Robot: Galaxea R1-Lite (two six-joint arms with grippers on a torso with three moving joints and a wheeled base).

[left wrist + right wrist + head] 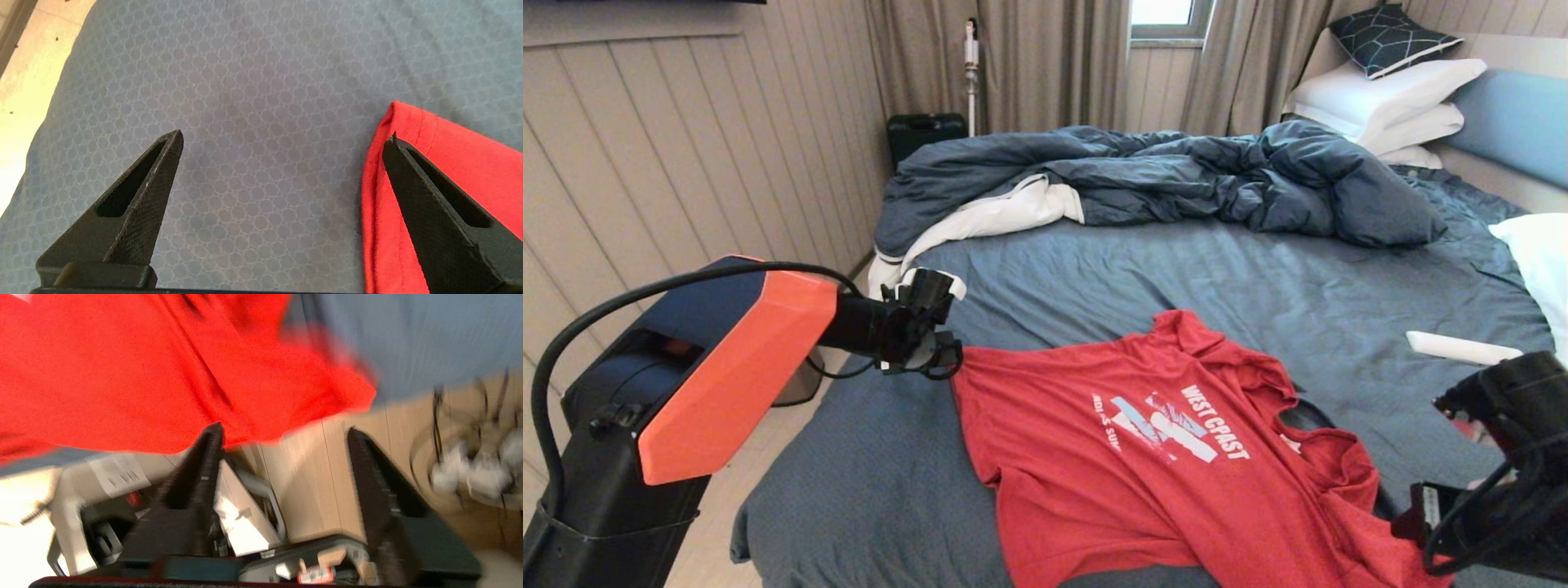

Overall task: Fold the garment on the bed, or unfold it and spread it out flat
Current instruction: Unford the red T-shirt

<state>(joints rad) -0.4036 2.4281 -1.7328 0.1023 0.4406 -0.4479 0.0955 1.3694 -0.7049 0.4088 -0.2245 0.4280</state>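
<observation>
The red T-shirt (1143,457) lies print-up on the slate-blue bed (1176,269), with "WEST COAST" readable and its collar toward the right. Its near edge hangs over the bed's front edge. My left gripper (927,347) hovers at the shirt's far-left corner. In the left wrist view the left gripper (286,134) is open wide over bare sheet, and one finger (429,212) is above the shirt's corner (441,143). My right gripper (284,428) is open by the bed's front edge, with floor between its fingers and the shirt (143,375) just past them.
A crumpled dark blue duvet (1176,175) with white lining fills the far half of the bed. White pillows (1388,98) are stacked at the headboard. A white stick-like object (1462,347) lies on the sheet at right. Wooden floor (760,457) and a panelled wall lie to the left.
</observation>
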